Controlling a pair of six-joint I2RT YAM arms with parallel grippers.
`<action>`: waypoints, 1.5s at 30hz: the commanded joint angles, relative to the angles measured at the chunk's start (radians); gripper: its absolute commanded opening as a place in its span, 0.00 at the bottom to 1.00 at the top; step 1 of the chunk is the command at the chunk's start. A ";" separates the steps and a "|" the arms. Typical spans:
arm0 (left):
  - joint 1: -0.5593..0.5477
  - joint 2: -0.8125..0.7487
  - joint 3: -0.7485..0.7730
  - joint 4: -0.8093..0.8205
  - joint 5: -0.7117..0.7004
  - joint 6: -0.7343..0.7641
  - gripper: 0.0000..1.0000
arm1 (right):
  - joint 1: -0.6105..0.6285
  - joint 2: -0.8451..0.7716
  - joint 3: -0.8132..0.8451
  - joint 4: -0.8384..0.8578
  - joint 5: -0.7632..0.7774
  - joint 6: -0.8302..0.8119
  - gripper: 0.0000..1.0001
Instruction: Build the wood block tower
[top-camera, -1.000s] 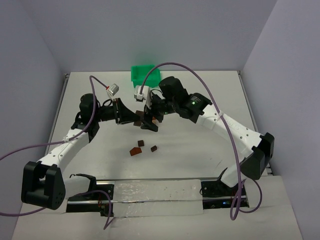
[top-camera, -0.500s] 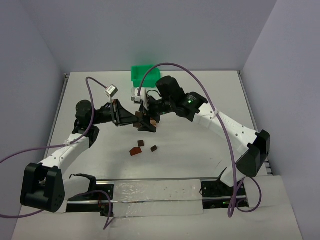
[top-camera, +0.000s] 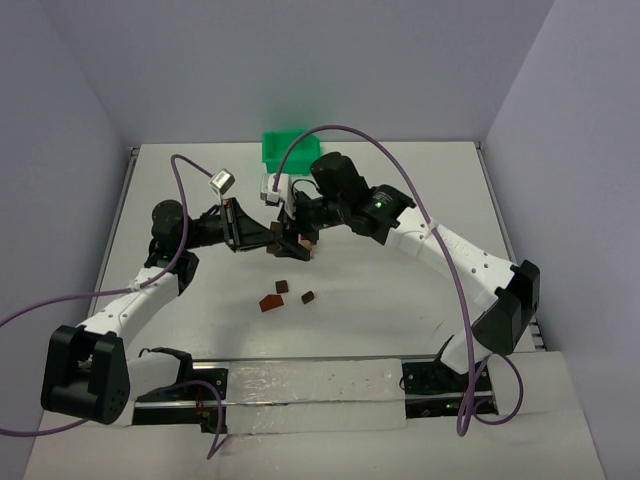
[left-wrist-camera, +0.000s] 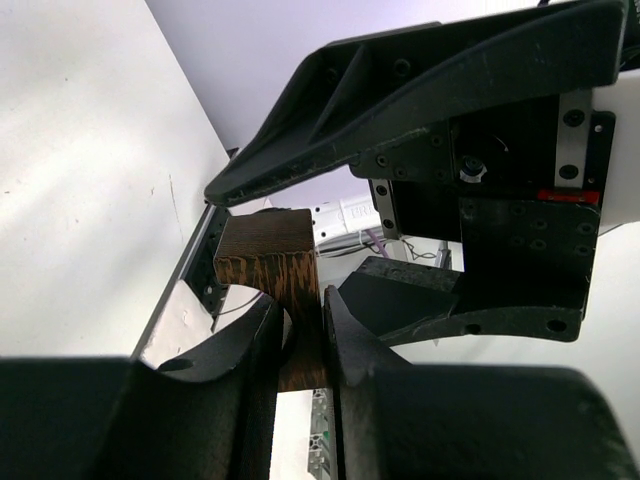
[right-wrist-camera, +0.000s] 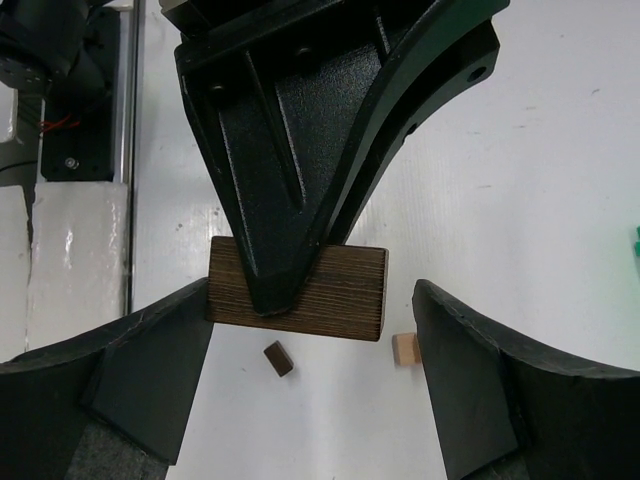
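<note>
My left gripper is shut on a dark brown wood block and holds it in the air over the middle of the table. From the opposite side my right gripper straddles that same block, open. Its left finger is at the block's end, and a gap remains before its right finger. In the top view the two grippers meet at the block. A stacked wood block tower is out of view; only loose blocks show.
A reddish-brown wedge and two small dark blocks lie on the table below the grippers. A small tan block sits under my right gripper. The green bin stands at the back.
Both grippers shifted a little left and toward the back with the block. My right gripper's jaws have narrowed around the block.
</note>
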 joint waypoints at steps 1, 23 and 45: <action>0.000 0.011 0.028 -0.007 0.001 0.004 0.00 | 0.012 -0.025 0.034 0.062 0.048 -0.007 0.85; 0.007 0.032 0.031 -0.014 0.000 -0.013 0.00 | 0.062 -0.022 0.030 0.043 0.125 -0.073 0.68; 0.150 0.052 0.167 -0.551 0.050 0.447 0.99 | -0.052 -0.045 -0.012 -0.020 0.075 -0.170 0.05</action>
